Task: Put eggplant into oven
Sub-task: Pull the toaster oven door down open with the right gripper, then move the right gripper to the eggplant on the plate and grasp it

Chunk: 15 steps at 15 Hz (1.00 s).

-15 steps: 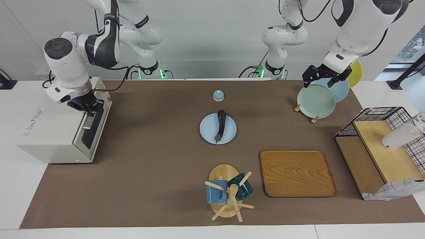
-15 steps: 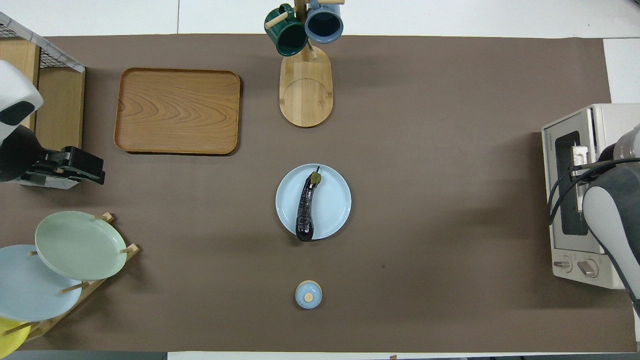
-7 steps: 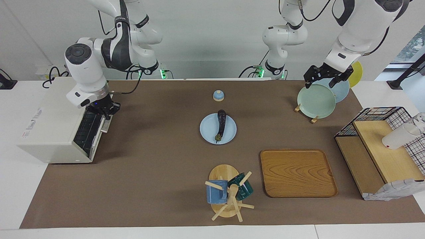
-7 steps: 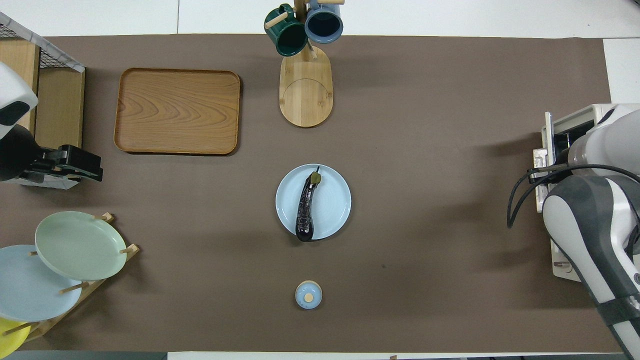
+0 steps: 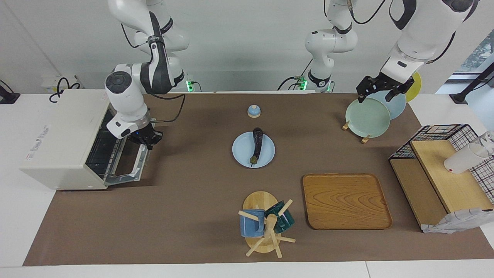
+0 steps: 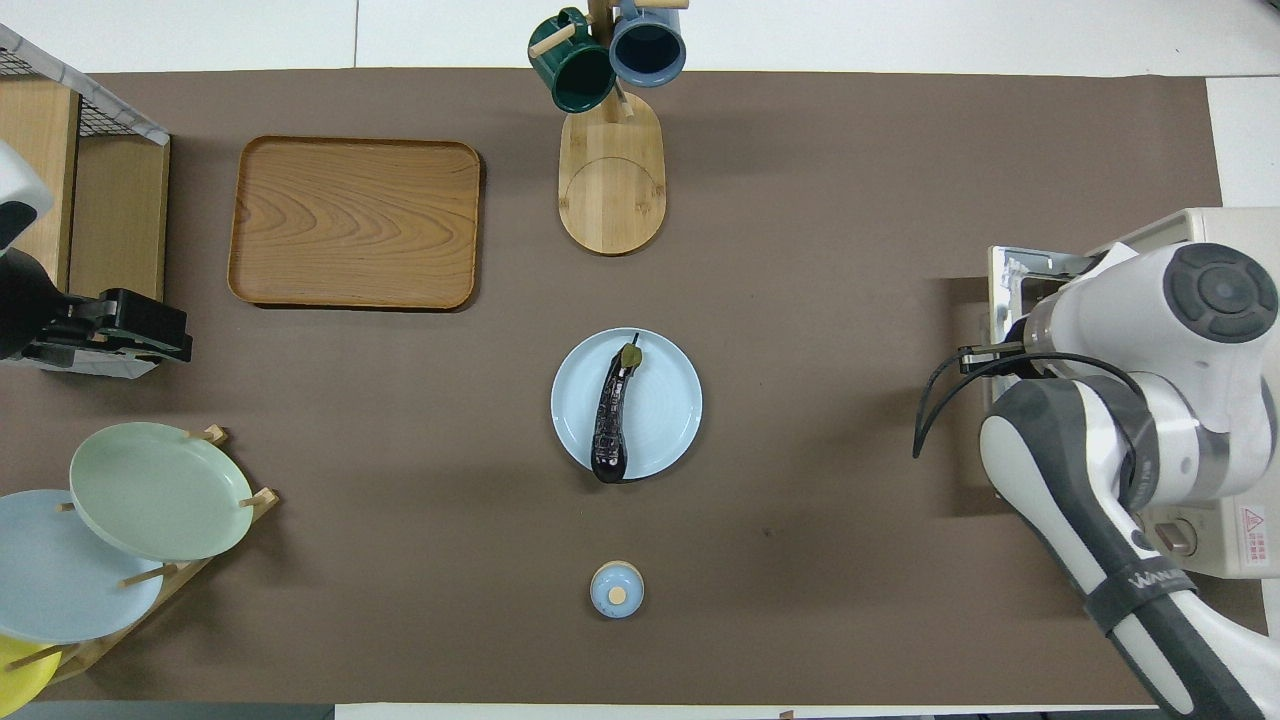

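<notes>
Right hand (image 5: 146, 141) at the oven (image 5: 61, 139) door's handle; whether it grips, I cannot tell.
Door (image 5: 129, 164) hangs lowered beneath my hand; eggplant (image 5: 256, 143) lies well apart; left hand (image 5: 380, 90) waits over plates (image 5: 366, 117).

Robotics lab staged as a kitchen: two white arms were bolted at 12 o'clock of a white table (image 5: 11, 231) under a brown mat (image 5: 173, 200), with trailing cables, bare grey wall, toaster oven (image 5: 61, 143) at 9 o'clock, plate rack (image 5: 364, 137), mug tree (image 5: 266, 227).

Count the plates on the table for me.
4: the blue plate under the eggplant mid-table, and a green plate, blue rack plate and yellow plate in the rack at the left arm's end.
</notes>
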Motion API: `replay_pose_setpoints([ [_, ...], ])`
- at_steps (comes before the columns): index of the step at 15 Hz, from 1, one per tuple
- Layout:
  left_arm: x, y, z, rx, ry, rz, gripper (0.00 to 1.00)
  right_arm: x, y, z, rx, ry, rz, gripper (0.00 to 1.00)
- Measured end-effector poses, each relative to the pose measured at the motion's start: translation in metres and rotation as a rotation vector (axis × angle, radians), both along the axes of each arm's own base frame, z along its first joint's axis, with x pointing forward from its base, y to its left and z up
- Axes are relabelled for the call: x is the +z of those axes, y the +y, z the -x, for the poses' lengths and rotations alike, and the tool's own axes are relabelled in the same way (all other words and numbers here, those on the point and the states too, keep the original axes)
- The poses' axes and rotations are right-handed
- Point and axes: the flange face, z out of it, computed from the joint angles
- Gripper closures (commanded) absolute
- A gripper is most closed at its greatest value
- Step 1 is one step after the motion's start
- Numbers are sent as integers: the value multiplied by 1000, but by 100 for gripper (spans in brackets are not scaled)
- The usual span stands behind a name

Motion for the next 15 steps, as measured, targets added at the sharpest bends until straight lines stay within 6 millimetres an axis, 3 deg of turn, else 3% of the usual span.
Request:
replay_pose_setpoints([
  [4,0,-1,0,2,-2,12,0,2,36,1,13,9,4,100],
  [7,0,0,0,4,-4,12,0,30,79,-1,-40,41,5,100],
  [8,0,0,0,5,-4,12,0,41,103,0,-57,36,-9,96],
  [9,0,0,0,5,-4,12,0,48,134,4,-65,22,-28,77],
  [10,0,0,0,5,-4,12,0,54,173,12,-62,-4,-45,68],
  [13,1,0,-1,4,-6,13,0,59,283,47,5,-109,-123,67],
  [15,1,-1,-1,3,-6,13,0,50,338,69,23,-116,-161,66],
])
